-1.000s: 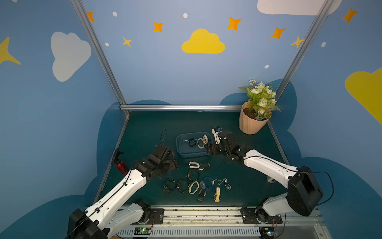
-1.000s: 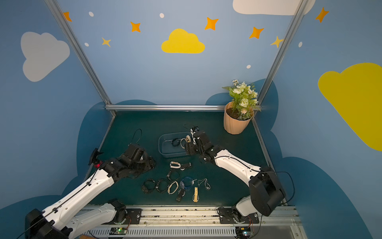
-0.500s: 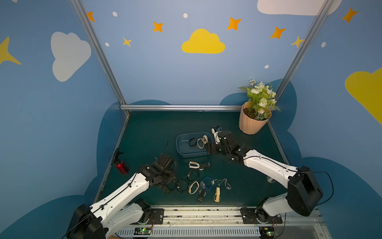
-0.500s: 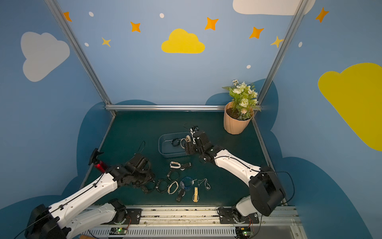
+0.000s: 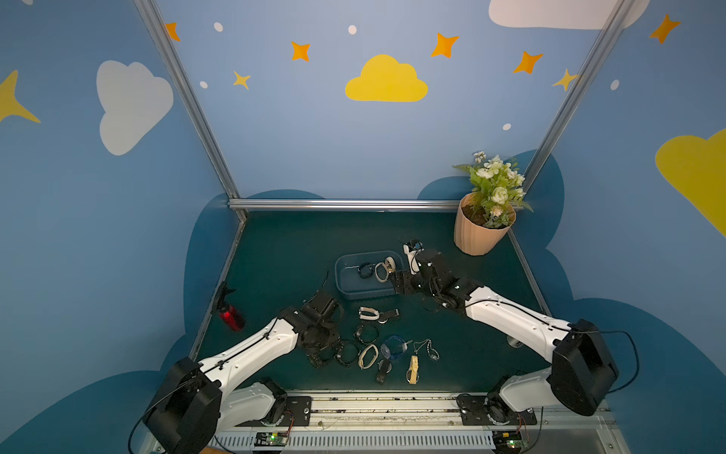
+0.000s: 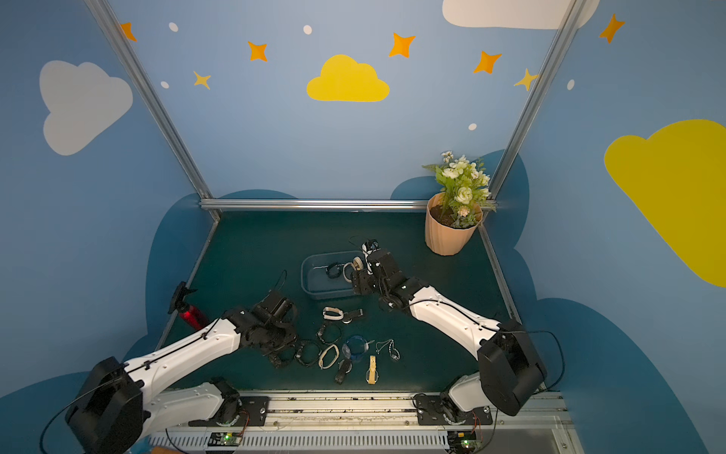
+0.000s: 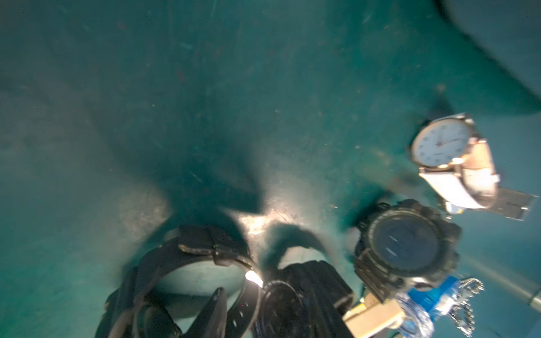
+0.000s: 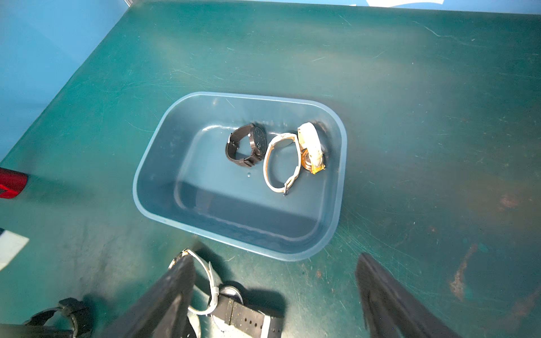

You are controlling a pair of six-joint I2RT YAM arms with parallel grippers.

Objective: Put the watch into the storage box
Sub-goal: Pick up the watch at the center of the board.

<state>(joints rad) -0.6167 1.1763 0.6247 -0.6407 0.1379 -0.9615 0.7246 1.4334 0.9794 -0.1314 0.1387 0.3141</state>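
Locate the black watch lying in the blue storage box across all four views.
Top view: black watch mid-picture, inside the storage box.
Top view: the watch again mid-picture, slightly further left.
Left wrist: not in it.
Right wrist: near the picture's middle, in the box.
Shared landmark: the box's wall, in every view but the left wrist.

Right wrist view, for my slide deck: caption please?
Open right gripper poised beside the storage box, three watches lying inside.

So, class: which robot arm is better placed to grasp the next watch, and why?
Probably left: the left gripper is down among the loose watches, one finger at the loop of a black-strapped watch. The right gripper hangs open beside the blue-grey plastic tub.
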